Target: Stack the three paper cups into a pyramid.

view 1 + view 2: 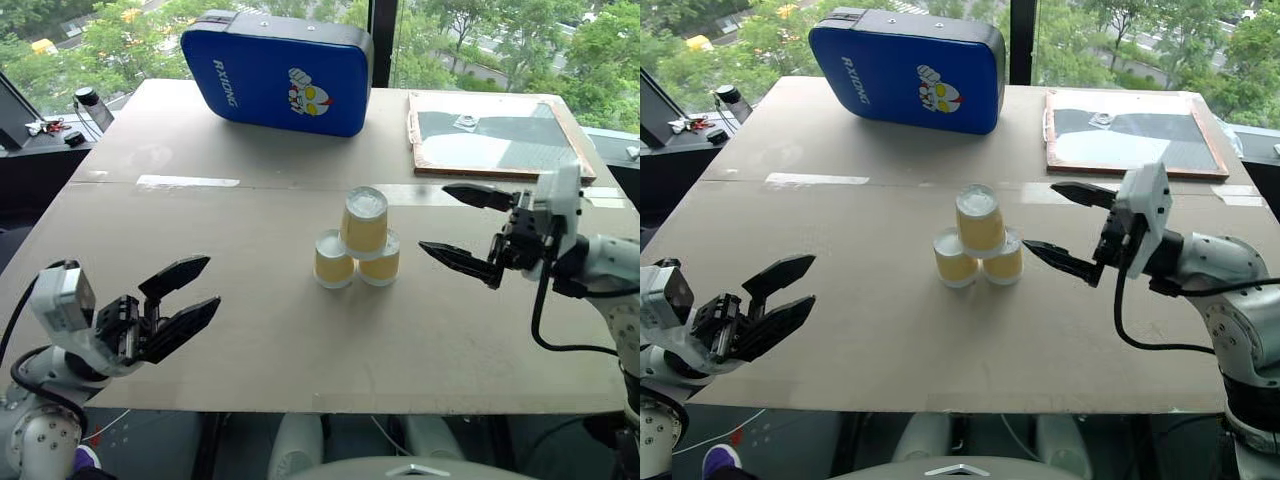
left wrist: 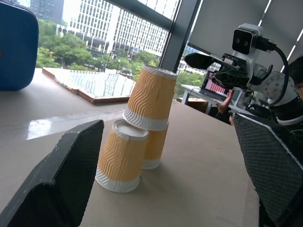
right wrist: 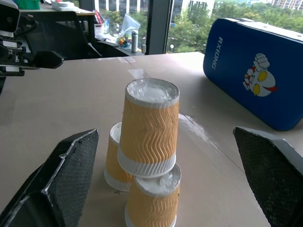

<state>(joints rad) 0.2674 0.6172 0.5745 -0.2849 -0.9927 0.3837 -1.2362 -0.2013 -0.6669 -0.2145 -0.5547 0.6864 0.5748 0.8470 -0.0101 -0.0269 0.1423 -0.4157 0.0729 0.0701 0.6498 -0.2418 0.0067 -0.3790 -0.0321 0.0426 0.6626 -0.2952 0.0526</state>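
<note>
While the three paper cups (image 1: 357, 245) stand upside down as a finished pyramid (image 3: 147, 161) near the middle of the table (image 1: 250, 340), two touching as the base and the third resting on both, neither gripper holds anything. The right gripper (image 1: 458, 224) hangs just beside the stack toward the table's right edge, jaws spread wide and apart from the cups, and the left gripper (image 1: 186, 296) hovers open near the front left corner. A blue case stands at the far edge and a framed board (image 1: 495, 137) lies at the far right corner.
</note>
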